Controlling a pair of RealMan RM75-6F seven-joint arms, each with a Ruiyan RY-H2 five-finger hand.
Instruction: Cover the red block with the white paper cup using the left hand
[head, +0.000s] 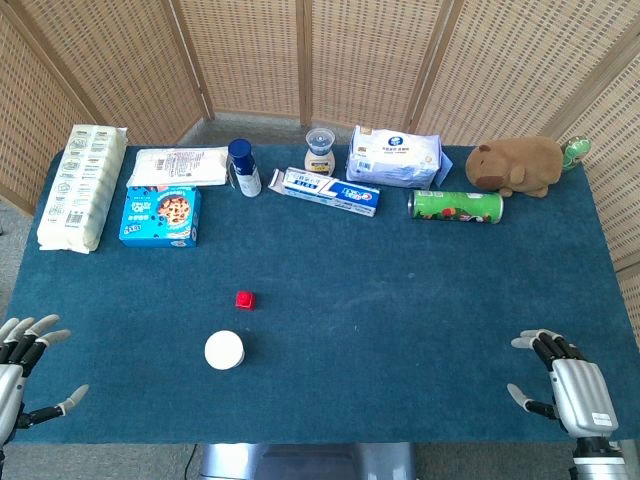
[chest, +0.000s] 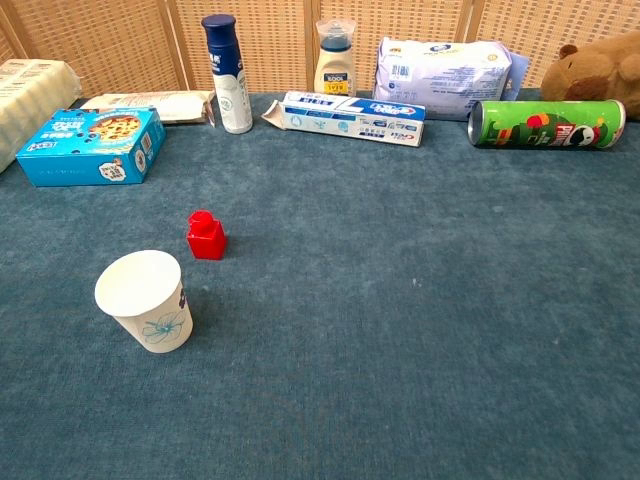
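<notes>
A small red block (head: 244, 299) (chest: 206, 235) sits on the blue tablecloth left of centre. A white paper cup (head: 224, 350) (chest: 147, 300) stands upright, mouth up, a little nearer to me and slightly left of the block, not touching it. My left hand (head: 24, 370) hangs at the table's near left corner, fingers spread and empty, far left of the cup. At the near right corner my right hand (head: 562, 385) is open too, holding nothing. Neither hand shows in the chest view.
Along the back stand a long white pack (head: 82, 187), a blue cookie box (head: 161, 215), a blue-capped bottle (head: 243, 167), a toothpaste box (head: 331, 190), a small jar (head: 319, 150), a tissue pack (head: 394, 155), a green can (head: 456, 206) and a plush toy (head: 518, 165).
</notes>
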